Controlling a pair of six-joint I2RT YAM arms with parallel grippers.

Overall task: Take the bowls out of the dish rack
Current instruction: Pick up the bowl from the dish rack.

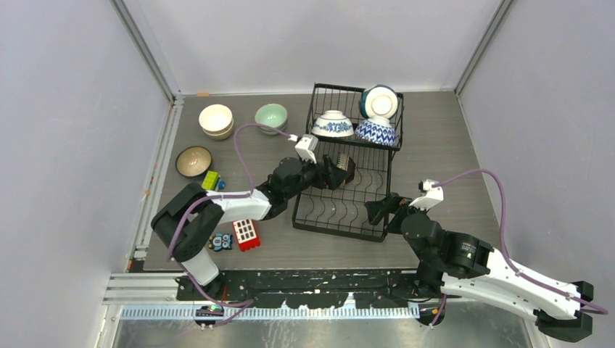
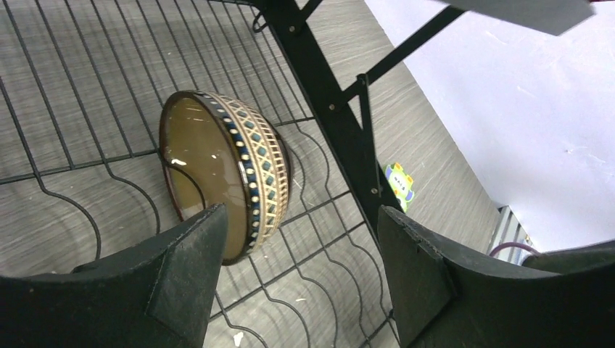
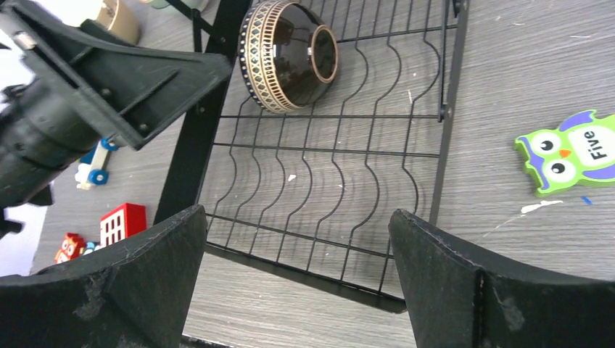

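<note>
Brown bowl [image 2: 217,177] — partly behind left claw [image 2: 301,232]

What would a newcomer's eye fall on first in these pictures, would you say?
The black wire dish rack in the middle of the table, a brown lattice-banded bowl on edge on its lower tier, the left pincer open just before it. Two blue-and-white bowls and a teal-rimmed bowl fill its upper basket; cream bowls and a pale green bowl sit at the table's far left.
</note>
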